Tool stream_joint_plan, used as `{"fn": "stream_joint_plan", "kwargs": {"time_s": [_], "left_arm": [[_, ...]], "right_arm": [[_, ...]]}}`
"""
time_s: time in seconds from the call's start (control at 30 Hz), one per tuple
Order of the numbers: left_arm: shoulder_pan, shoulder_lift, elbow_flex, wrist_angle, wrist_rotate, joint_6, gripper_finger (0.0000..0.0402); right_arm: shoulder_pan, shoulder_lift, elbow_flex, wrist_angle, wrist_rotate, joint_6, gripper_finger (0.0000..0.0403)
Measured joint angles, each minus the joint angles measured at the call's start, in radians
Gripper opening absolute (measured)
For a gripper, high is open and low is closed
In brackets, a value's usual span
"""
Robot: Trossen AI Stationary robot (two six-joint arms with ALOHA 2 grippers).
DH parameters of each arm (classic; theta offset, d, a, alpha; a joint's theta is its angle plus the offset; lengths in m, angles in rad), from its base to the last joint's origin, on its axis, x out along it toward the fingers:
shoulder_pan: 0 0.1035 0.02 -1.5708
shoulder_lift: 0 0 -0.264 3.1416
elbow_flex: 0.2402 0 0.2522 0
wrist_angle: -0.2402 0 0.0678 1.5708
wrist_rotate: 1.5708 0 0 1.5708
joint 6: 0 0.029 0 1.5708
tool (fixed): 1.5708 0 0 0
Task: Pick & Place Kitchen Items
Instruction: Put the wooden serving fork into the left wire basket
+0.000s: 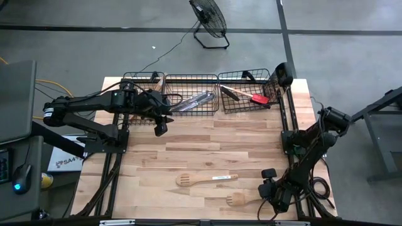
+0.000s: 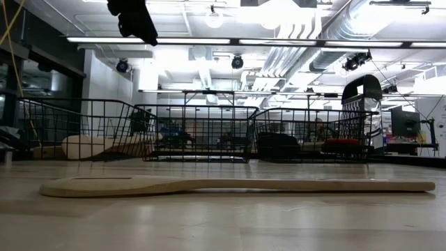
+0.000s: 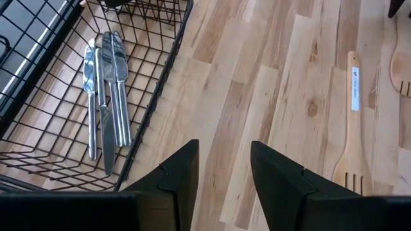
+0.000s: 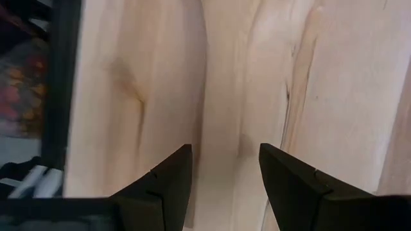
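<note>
A pale wooden slotted spatula [image 1: 206,179] lies flat on the table near the front; it also shows in the low view [image 2: 237,185] and the left wrist view [image 3: 352,128]. A second pale wooden utensil [image 1: 242,199] lies closer to the front edge. Silver cutlery [image 1: 193,100] lies in the middle wire basket and shows in the left wrist view [image 3: 106,96]. A red-headed spatula [image 1: 260,98] and a black-handled tool [image 1: 229,93] lie in the right basket. My left gripper [image 3: 223,167] is open and empty above the table, just in front of the baskets [image 1: 161,129]. My right gripper [image 4: 225,173] is open and empty over the handle of the second wooden utensil at the front right [image 1: 270,188].
Three black wire baskets [image 1: 191,80] stand in a row along the table's far edge. The left basket [image 1: 141,94] holds pale wooden utensils [image 2: 90,146]. Bare wood lies between the baskets and the two wooden utensils. A floor fan [image 1: 210,19] stands beyond the table.
</note>
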Motion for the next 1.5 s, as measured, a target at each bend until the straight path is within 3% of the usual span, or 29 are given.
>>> {"fn": "stream_joint_plan", "kwargs": {"time_s": [0.47, 0.87, 1.17, 1.5], "left_arm": [[0.0, 0.0, 0.0, 0.0, 0.0, 0.0, 0.0138], [0.0, 0.0, 0.001, 0.0, 0.0, 0.0, 0.0138], [0.0, 0.0, 0.001, 0.0, 0.0, 0.0, 0.0138], [0.0, 0.0, 0.001, 0.0, 0.0, 0.0, 0.0138]], "right_arm": [[0.016, 0.047, 0.005, -0.069, 0.118, -0.077, 0.0173], [0.009, 0.048, 0.003, -0.267, 0.315, -0.128, 0.0173], [-0.033, 0.048, 0.001, -0.257, 0.266, -0.143, 0.0173], [-0.124, 0.046, 0.001, -0.196, 0.08, -0.151, 0.0147]]}}
